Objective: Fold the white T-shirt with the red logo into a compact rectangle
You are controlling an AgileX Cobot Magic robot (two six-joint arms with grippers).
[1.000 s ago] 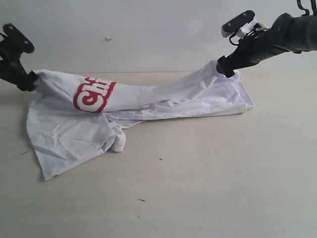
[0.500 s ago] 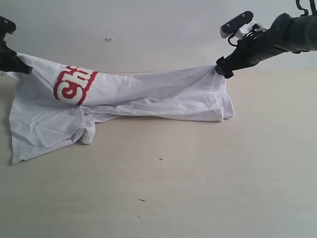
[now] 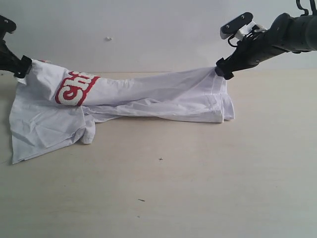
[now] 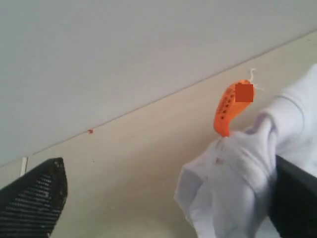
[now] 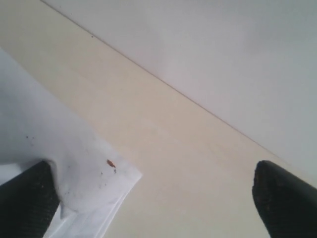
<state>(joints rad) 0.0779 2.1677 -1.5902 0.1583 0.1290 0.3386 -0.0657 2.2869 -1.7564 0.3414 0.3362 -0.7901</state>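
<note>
The white T-shirt [image 3: 158, 94] is stretched as a long bunched band above the table between both grippers, and its left part drapes down onto the wood. The red logo [image 3: 74, 88] shows only partly, near the left end. My left gripper [image 3: 22, 67] sits at the collar end; the left wrist view shows its jaws wide apart, with white cloth [image 4: 237, 168] and the orange tag [image 4: 228, 109] bunched against one finger. My right gripper [image 3: 223, 69] is at the other end, jaws also wide apart, with a shirt corner [image 5: 49, 134] lying against one finger.
The pale wooden table [image 3: 198, 173] runs forward from the shirt, with a few tiny dark specks [image 3: 160, 159] on it. A plain white wall [image 3: 148, 29] stands close behind both arms.
The left gripper dragged the shirt to the left, pulling it taut, then eased slightly back right and down. The right end shifted left with it and has since stayed put.
</note>
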